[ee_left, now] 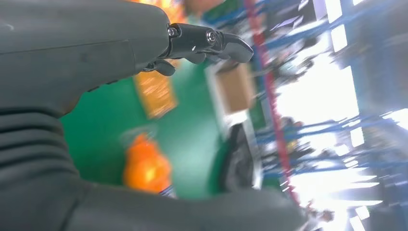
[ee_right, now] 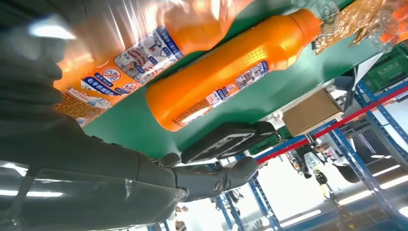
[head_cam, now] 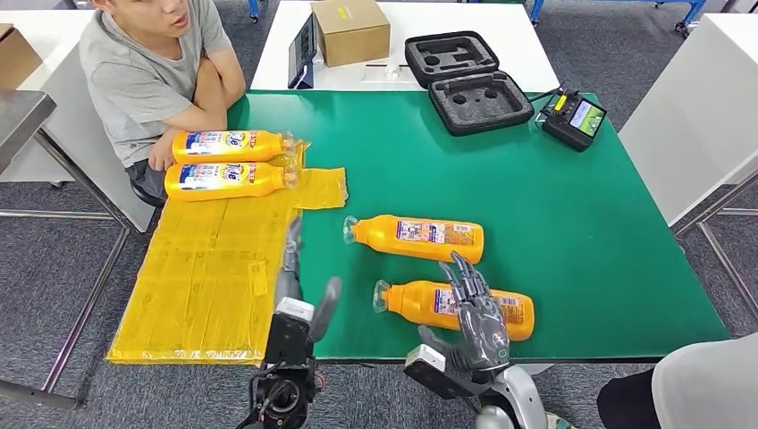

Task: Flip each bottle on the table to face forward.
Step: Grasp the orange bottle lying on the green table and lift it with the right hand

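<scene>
Right hand [head_cam: 475, 313] hovers with spread fingers, holding nothing, over the nearest bottle [head_cam: 447, 307] on the green worktop [head_cam: 572, 223]; smooth plastic looks slippery, best gripped mid-body.

The left robot hand [head_cam: 299, 286], dark grey on a black wrist block, reaches forward with fingers straight and close together, thumb splayed to the side, holding nothing. The right robot hand [head_cam: 475, 313], silver-grey on its silver arm, is raised with fingers spread apart and extended forward, also holding nothing.
</scene>
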